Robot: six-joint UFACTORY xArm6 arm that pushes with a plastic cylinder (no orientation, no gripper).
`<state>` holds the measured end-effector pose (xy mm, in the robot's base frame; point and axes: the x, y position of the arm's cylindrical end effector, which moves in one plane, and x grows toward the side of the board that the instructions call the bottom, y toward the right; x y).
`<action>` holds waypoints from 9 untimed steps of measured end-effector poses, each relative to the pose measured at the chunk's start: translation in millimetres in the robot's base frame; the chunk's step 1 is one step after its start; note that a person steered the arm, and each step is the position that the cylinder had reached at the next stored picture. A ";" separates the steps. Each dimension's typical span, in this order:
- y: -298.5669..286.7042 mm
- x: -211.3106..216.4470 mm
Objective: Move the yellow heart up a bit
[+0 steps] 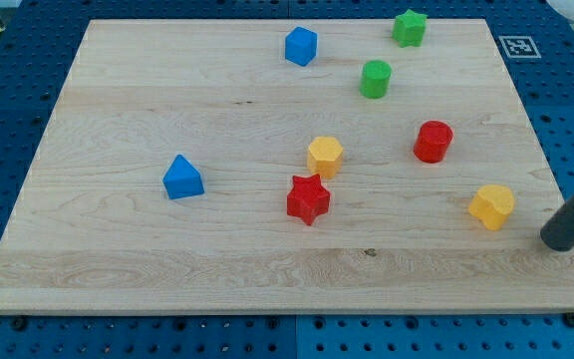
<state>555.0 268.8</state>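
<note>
The yellow heart (pixel 491 206) lies on the wooden board (pixel 118 249) near its right edge, in the lower half of the view. My tip (pixel 560 239) is at the view's right, just inside the board's right edge. It sits to the right of the heart and slightly below it, with a clear gap between them. The dark rod rises from the tip toward the view's upper right and leaves the frame.
A yellow hexagon (pixel 324 157) and a red star (pixel 308 199) sit mid-board. A red cylinder (pixel 432 142) is up and left of the heart. A green cylinder (pixel 375 79), a green star (pixel 410 28) and a blue cube (pixel 301 46) are near the top. A blue triangle (pixel 182 178) is at left.
</note>
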 end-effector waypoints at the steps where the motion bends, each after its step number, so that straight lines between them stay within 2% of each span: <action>1: -2.5 -5.0; 4: -25.0 -24.9; 9: -129.2 -21.4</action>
